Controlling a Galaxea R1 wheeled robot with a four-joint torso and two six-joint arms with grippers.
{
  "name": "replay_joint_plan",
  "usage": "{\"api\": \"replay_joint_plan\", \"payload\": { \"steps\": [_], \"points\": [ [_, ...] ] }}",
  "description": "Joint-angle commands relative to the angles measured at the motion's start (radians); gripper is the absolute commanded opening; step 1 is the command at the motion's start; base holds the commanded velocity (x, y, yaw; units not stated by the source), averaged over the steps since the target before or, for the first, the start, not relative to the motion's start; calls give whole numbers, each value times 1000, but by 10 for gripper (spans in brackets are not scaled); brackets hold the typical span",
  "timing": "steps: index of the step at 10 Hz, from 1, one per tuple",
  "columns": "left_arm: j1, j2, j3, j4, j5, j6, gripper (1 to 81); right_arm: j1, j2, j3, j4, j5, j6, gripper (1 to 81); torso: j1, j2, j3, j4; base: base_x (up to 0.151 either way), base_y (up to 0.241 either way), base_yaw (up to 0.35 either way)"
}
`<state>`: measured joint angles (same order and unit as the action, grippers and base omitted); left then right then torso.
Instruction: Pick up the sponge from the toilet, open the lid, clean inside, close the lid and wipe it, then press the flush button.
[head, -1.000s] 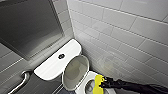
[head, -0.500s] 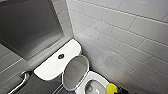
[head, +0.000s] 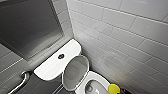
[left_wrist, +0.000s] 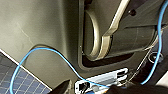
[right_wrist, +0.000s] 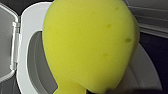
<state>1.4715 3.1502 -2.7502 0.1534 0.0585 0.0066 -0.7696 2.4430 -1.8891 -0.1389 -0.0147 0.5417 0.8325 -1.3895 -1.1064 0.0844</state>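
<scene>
Seen from the head view, the white glossy ceramic toilet sits at 7 o'clock below the pale tiled wall. Its white oval plastic lid is already up against the tank, hollow face outward, with its long axis running from 7 to 1 o'clock. The small dark round flush button sits mid-tank. The small bright yellow sponge has slid back toward 5 o'clock over the last second and now hangs at the seat's outer rim, not over the bowl. I'd judge the inside scrub is pausing or ending. In the left wrist view a blue cable loops across the robot's own body, and I cannot tell whether the left gripper is open or closed. In the right wrist view the sponge bulges above the white seat, pinched narrow where the right gripper clamps it. Its long axis runs straight out from that pinch, crosswise to the bowl.
</scene>
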Motion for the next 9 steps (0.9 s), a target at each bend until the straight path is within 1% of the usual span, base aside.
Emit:
{"api": "replay_joint_plan", "payload": {
  "steps": [1, 3, 5, 6, 8, 9],
  "points": [
    [30, 5, 6, -8, 92, 9, 811, 80, -115, -25, 25, -15, 4, 10, 0, 0, 0, 0, 0, 0, 0],
    [30, 5, 6, -8, 92, 9, 811, 29, -114, -33, 28, -11, 6, 10, 0, 0, 0, 0, 0, 0, 0],
    [30, 5, 6, -5, 90, 9, 811, -35, -105, -31, 31, 13, 6, 10, 0, 0, 0, 0, 0, 0, 0],
    [30, 5, 6, -3, 90, 9, 811, -43, -98, -20, 32, 10, 6, 10, 0, 0, 0, 0, 0, 0, 0],
    [30, 5, 6, -3, 89, 9, 811, -41, -71, -16, 19, -7, 0, 10, 0, 0, 0, 0, 0, 0, 0],
    [30, 5, 6, -2, 89, 10, 811, -32, -59, -7, -1, -59, -2, 10, 0, 0, 0, 0, 0, 0, 0]
  ]
}}
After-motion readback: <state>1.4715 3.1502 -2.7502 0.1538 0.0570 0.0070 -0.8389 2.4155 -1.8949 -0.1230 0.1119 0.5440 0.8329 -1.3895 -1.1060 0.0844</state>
